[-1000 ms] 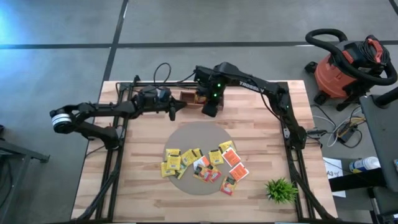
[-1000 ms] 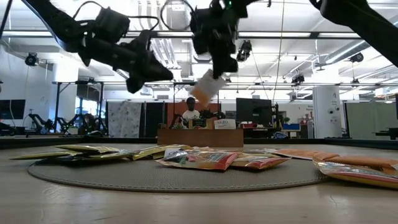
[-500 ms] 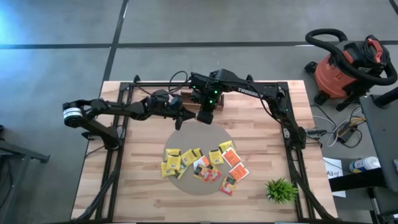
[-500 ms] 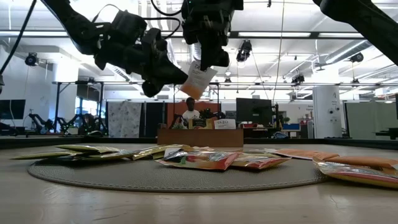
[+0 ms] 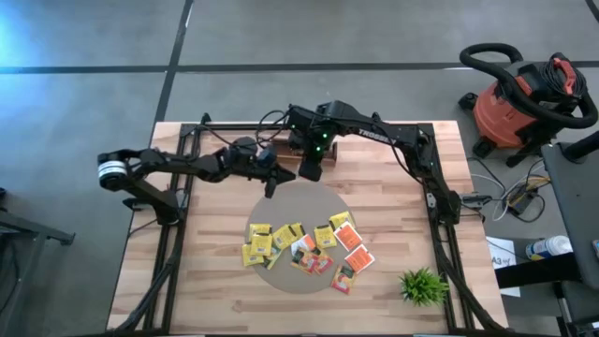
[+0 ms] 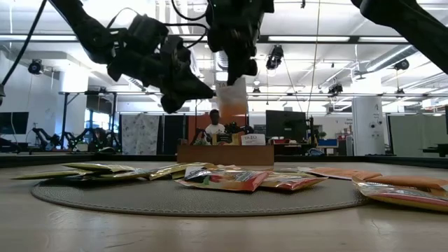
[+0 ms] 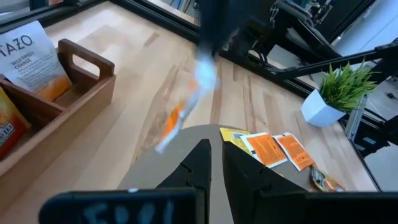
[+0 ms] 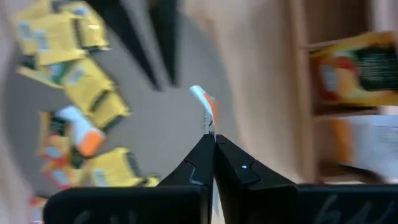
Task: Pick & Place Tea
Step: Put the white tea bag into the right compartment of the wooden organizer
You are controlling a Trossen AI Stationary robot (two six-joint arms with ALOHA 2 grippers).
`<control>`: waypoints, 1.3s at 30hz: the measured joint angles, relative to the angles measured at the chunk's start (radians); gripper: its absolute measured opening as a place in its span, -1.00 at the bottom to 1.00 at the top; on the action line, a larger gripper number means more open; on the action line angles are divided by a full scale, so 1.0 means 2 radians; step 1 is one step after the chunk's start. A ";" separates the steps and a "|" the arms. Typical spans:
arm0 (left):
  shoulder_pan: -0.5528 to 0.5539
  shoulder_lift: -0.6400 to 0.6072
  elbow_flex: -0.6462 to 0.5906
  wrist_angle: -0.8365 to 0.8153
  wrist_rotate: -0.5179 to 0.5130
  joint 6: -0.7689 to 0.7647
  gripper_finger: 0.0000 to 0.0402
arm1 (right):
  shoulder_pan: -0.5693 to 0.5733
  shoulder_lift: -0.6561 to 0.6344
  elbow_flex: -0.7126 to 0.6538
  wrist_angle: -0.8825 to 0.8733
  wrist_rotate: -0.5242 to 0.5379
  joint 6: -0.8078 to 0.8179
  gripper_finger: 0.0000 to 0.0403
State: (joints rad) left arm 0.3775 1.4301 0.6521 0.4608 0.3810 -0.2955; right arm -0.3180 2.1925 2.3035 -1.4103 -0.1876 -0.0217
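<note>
Lying nearest in the low view, the loose tea packets (image 6: 217, 178) are scattered on the round mat (image 5: 299, 201) on the surface (image 5: 215, 281). Above and behind them hangs one white-and-orange packet (image 6: 232, 105), pinched by its upper edge in the clenched right fingers (image 5: 308, 171), its long axis pointing down. The left fingers (image 5: 270, 183) are just beside it, tips aimed at it, nearly closed on nothing visible. Judging by this, the move turns on the wooden tray (image 7: 59, 118) lying just beyond the hanging packet; the right arm is nearer. The left wrist view best shows packets already standing in the tray's compartments; overhead, the arms hide most of it.
</note>
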 joint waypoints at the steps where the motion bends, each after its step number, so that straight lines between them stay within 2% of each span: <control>1: 0.000 -0.003 0.000 -0.003 0.000 0.000 -0.83 | -0.006 0.000 0.000 0.000 0.008 -0.008 -0.96; 7: 0.000 -0.015 -0.001 -0.031 -0.011 0.003 -0.83 | -0.059 0.000 -0.019 0.004 0.053 -0.059 -0.96; 11: 0.000 -0.022 -0.001 -0.042 -0.026 0.008 -0.83 | -0.096 0.000 -0.048 0.022 0.049 -0.088 -0.96; 15: 0.001 -0.025 -0.001 -0.048 -0.039 0.016 -0.83 | -0.119 0.001 -0.076 0.057 0.014 -0.111 -0.96; 32: 0.008 -0.026 -0.001 -0.053 -0.064 0.017 -0.83 | -0.139 0.001 -0.144 0.124 -0.003 -0.150 -0.96; 39: 0.008 -0.026 -0.001 -0.061 -0.074 0.016 -0.83 | -0.147 0.001 -0.161 0.124 -0.003 -0.165 -0.96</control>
State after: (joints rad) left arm 0.3939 1.3781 0.6498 0.3378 0.2334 -0.2634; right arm -0.6114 2.1944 1.9817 -1.1627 -0.1928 -0.3510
